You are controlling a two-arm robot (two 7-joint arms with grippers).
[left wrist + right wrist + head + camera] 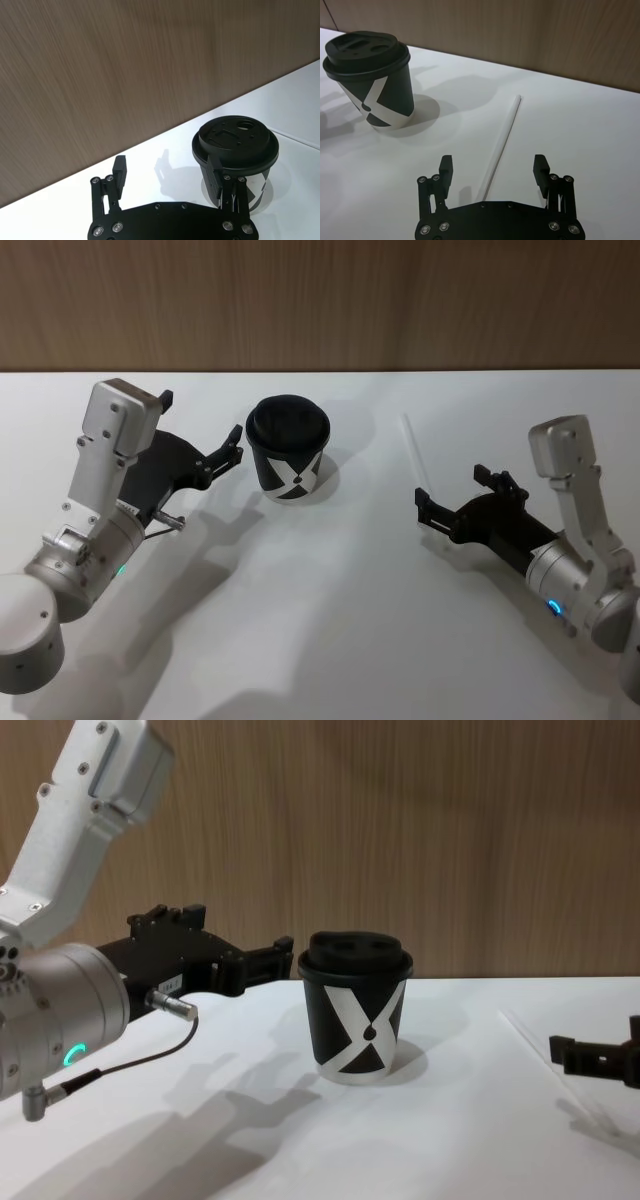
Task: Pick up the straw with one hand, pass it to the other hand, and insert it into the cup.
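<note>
The straw (pixel 415 452) lies flat on the white table, right of the cup (pixel 290 450), a black paper cup with a white X pattern and a black domed lid. My right gripper (pixel 457 490) is open and hovers low over the straw's near end. In the right wrist view the straw (pixel 502 140) runs between the two open fingers (pixel 446 167) of the right gripper (pixel 493 169), untouched. My left gripper (pixel 200 428) is open just left of the cup. In the left wrist view one finger (pixel 215 175) stands close beside the cup (pixel 235 142).
A wood-panelled wall (pixel 320 300) runs along the table's far edge. The white table (pixel 330 620) is bare in front of the cup and between the two arms. In the chest view the left arm's thin cable (pixel 130 1065) hangs just above the tabletop.
</note>
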